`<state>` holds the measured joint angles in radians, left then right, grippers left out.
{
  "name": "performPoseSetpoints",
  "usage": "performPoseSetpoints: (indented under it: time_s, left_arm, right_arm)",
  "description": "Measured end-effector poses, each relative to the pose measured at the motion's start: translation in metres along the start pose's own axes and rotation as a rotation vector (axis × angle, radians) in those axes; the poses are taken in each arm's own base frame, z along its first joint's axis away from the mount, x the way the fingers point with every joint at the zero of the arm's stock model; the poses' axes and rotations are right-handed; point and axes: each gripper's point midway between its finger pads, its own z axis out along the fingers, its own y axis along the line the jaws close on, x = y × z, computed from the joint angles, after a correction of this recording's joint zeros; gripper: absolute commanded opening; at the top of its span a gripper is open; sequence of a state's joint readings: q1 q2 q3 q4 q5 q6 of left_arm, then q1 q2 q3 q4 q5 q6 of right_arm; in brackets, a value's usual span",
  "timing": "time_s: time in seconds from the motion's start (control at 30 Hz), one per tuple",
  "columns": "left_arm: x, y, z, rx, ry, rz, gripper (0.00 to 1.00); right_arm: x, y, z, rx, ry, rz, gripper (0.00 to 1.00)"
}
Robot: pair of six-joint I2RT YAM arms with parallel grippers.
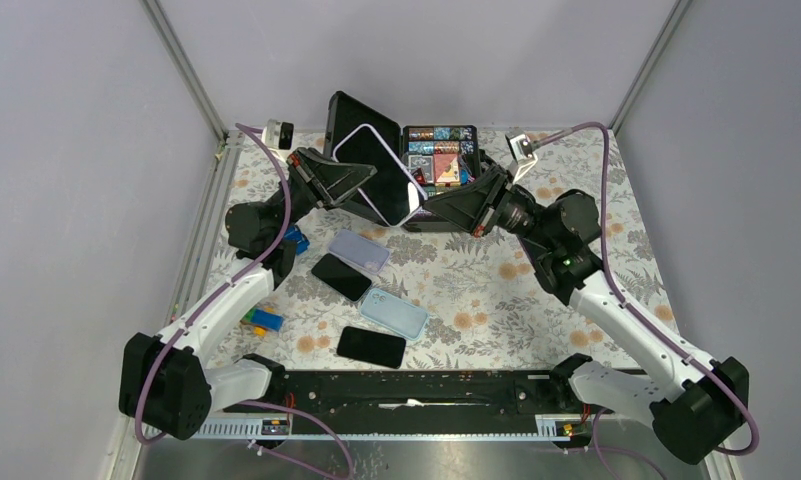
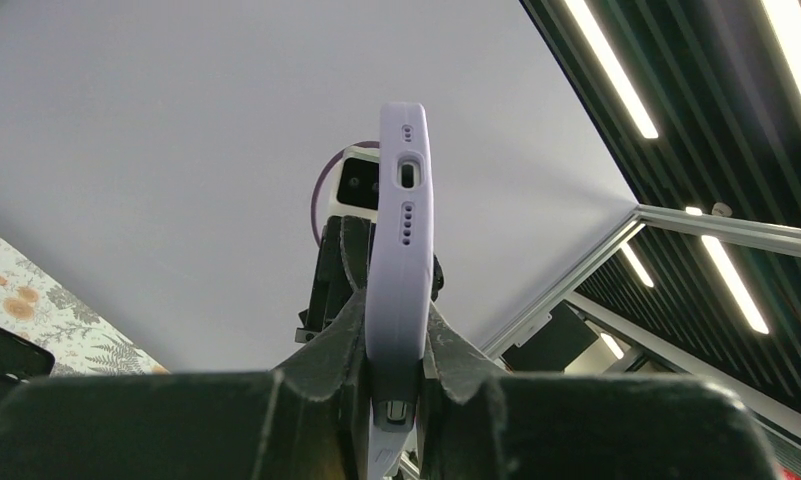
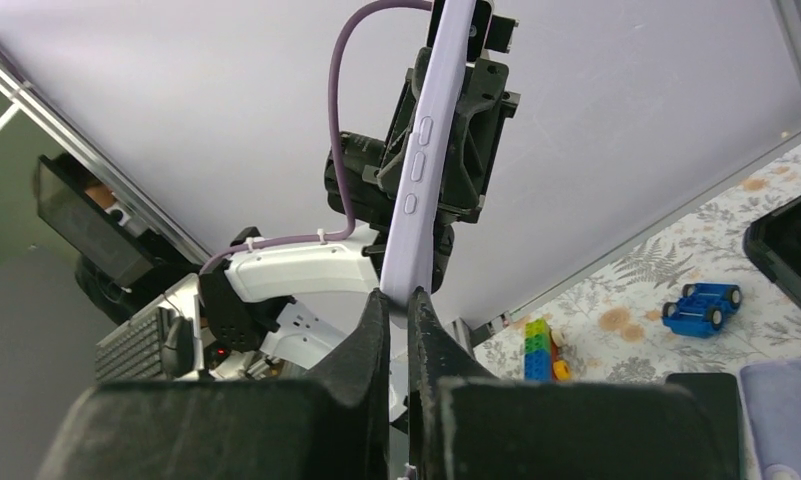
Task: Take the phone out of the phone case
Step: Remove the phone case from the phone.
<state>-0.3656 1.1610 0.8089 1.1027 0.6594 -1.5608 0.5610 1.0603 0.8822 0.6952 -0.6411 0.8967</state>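
Step in hand: the grip is set from both sides and the peel has not yet begun; the phone [image 1: 379,172] sits in its lilac phone case [image 2: 401,250], held in the air over the far middle of the tabletop [image 1: 536,290], screen up and tilted
Left fingers [image 2: 338,345]: clamped across the thickness of the cased phone at its left end; the charging-port edge points back toward the left wrist
Right fingers [image 3: 371,330]: closed tight on the right-hand near end of the lilac case; whether they pinch only the case lip or the phone as well, I cannot tell
Next move, as I judge it: one side must hold the phone body while the other bends the case rim off a corner; the soft rim may slip from a thin pinch, and a drop would land on the things below
Count, near: black bare phones [image 1: 371,347], two, the second just farther and left; coloured block stack [image 1: 261,320], one, near left
Count, middle: light blue case [image 1: 394,313], one; flat lilac case [image 1: 359,250], one; whether either holds a phone, I cannot tell; blue toy car [image 1: 294,238], one, left
Count, far: black box [image 1: 439,160] of coloured pieces, one, lid raised; cased phone in the air, one; arms, two
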Motion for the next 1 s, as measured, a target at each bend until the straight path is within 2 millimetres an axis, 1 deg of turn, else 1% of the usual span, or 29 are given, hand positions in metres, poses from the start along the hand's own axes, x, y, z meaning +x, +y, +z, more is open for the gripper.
performPoseSetpoints:
  time_s: [0.2,0.33,0.43,0.6,0.63,0.67,0.73,0.77,0.8,0.83,0.87,0.9,0.93,1.0]
  left_arm:
    - [-0.003,0.003,0.0,-0.013,-0.012,-0.005,0.0]
    - [-0.005,0.004,-0.001,-0.017,-0.02,-0.006,0.0]
    - [-0.005,0.003,-0.001,-0.014,-0.02,-0.019,0.0]
    - [-0.007,0.003,-0.001,-0.017,-0.026,-0.041,0.0]
    - [-0.007,-0.002,-0.001,-0.003,-0.027,-0.087,0.0]
    - [-0.006,-0.012,-0.002,0.025,-0.019,-0.088,0.0]
    - [0.006,-0.041,-0.004,0.111,0.025,-0.091,0.0]
    - [0.011,-0.055,-0.006,0.149,0.047,-0.084,0.0]
    - [0.014,-0.066,-0.008,0.181,0.061,-0.073,0.0]
    - [0.016,-0.074,-0.01,0.205,0.068,-0.062,0.0]
    - [0.018,-0.081,-0.012,0.225,0.074,-0.049,0.0]
    - [0.019,-0.084,-0.013,0.236,0.075,-0.04,0.0]
    - [0.019,-0.085,-0.013,0.24,0.076,-0.036,0.0]
    - [0.018,-0.082,-0.012,0.232,0.074,-0.037,0.0]
  right_arm:
    - [-0.002,-0.011,0.001,-0.012,-0.003,0.074,0.0]
    - [-0.004,-0.013,0.003,-0.018,-0.007,0.104,0.0]
    - [-0.003,-0.014,0.002,-0.012,-0.005,0.114,0.0]
    - [-0.003,-0.023,-0.001,0.029,-0.006,0.089,0.0]
    - [-0.008,-0.034,-0.003,0.068,-0.028,0.069,0.0]
    - [-0.01,-0.058,-0.008,0.14,-0.044,0.072,0.0]
    - [-0.008,-0.108,-0.019,0.278,-0.06,0.108,0.0]
    - [0.002,-0.137,-0.025,0.357,-0.048,0.152,0.0]
    - [0.015,-0.16,-0.032,0.419,-0.028,0.195,0.0]
    - [0.029,-0.177,-0.039,0.469,-0.004,0.237,0.0]
    - [0.041,-0.188,-0.044,0.507,0.017,0.271,0.0]
    - [0.051,-0.194,-0.049,0.533,0.036,0.296,0.02]
    - [0.055,-0.195,-0.052,0.54,0.043,0.302,0.08]
    - [0.051,-0.188,-0.05,0.511,0.036,0.275,0.29]
